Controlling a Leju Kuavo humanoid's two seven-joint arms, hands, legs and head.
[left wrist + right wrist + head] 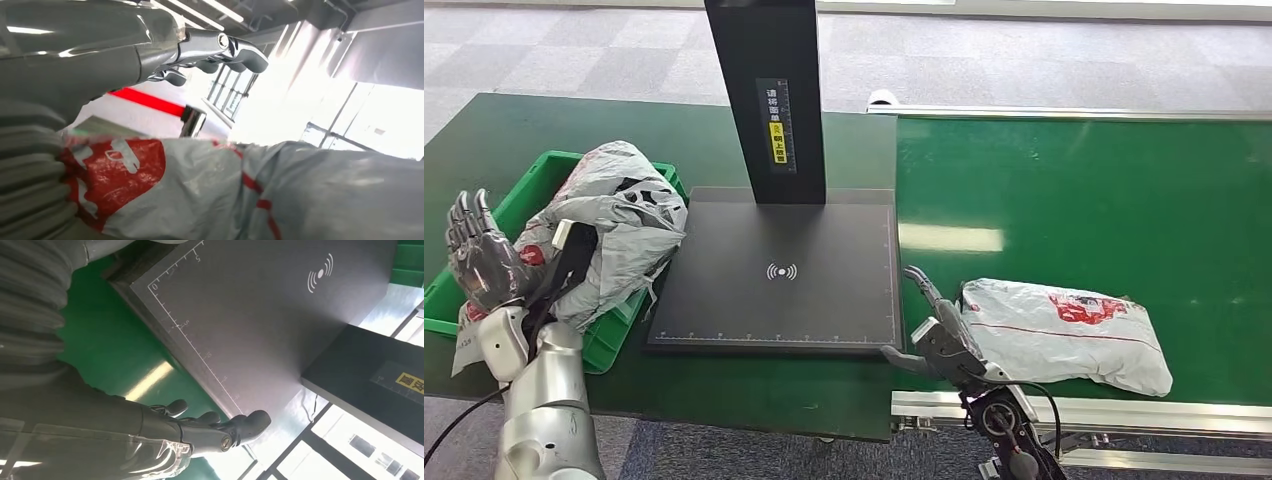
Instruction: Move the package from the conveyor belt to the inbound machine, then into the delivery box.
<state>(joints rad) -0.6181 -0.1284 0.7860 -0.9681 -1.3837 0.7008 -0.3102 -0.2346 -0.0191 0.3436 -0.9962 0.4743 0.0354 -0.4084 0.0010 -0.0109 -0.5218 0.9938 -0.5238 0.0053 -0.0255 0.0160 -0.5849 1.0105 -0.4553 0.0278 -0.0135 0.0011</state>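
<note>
Lying lengthwise along conveyor belt (1084,190), package (1064,333)

Grey carpet tiles (574,50) cover the floor beyond a dark green table (484,130), while the wrist views show bright tall windows (350,100) with dark frames, ceiling strip lights (205,12) and a red barrier belt on a metal post
</note>
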